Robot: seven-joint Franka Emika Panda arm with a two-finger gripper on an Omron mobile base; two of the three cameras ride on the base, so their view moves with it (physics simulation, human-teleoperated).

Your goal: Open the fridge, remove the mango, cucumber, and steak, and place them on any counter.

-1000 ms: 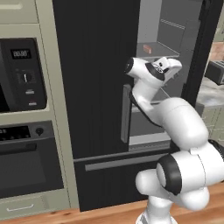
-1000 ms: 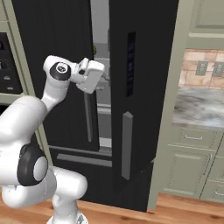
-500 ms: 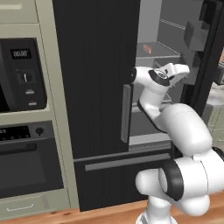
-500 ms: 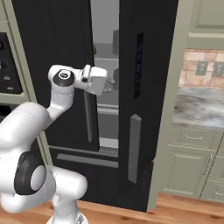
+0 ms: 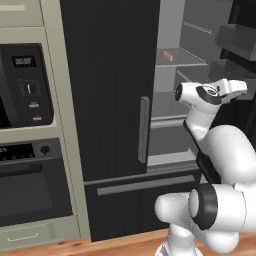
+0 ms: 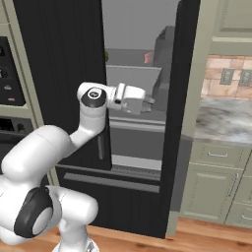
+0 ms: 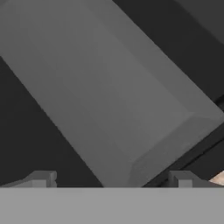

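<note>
Tool (image 6: 147,104) open, fridge (image 6: 64,59) rt door ajar

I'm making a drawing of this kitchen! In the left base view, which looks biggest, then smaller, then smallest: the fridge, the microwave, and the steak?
1. The fridge: by far the biggest, taller than the picture.
2. The microwave: middle-sized, and partly cut off at the left edge.
3. The steak: tiny, a small pinkish-red bit on a shelf far back, which shrinks it further.
</note>
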